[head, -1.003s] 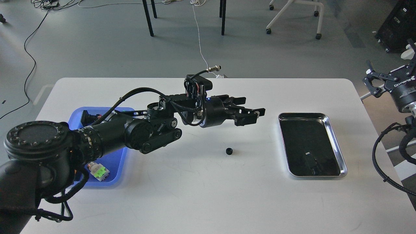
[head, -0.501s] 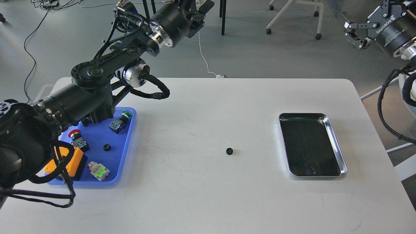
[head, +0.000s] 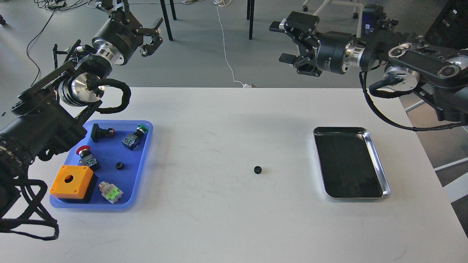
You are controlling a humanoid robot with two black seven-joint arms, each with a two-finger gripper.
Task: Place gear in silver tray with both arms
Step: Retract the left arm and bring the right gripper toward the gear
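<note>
Two grippers, both raised beyond the far edge of the white table [head: 226,226] with jaws apart and empty: left gripper [head: 151,34] above the far-left corner, right gripper [head: 283,42] toward the far right, fingers pointing left. Gear [head: 258,170], small and black, lies alone on the tabletop near centre, between the blue tray [head: 144,157] of parts and the silver tray [head: 376,157], well apart from both.

My two arms are black and jointed, with corrugated cable sleeves looping alongside them. The left arm [head: 55,113] carries polished silver joint discs and a silver wrist ring; the right arm [head: 413,69] has silver rings too, with white lettering near its wrist.
</note>
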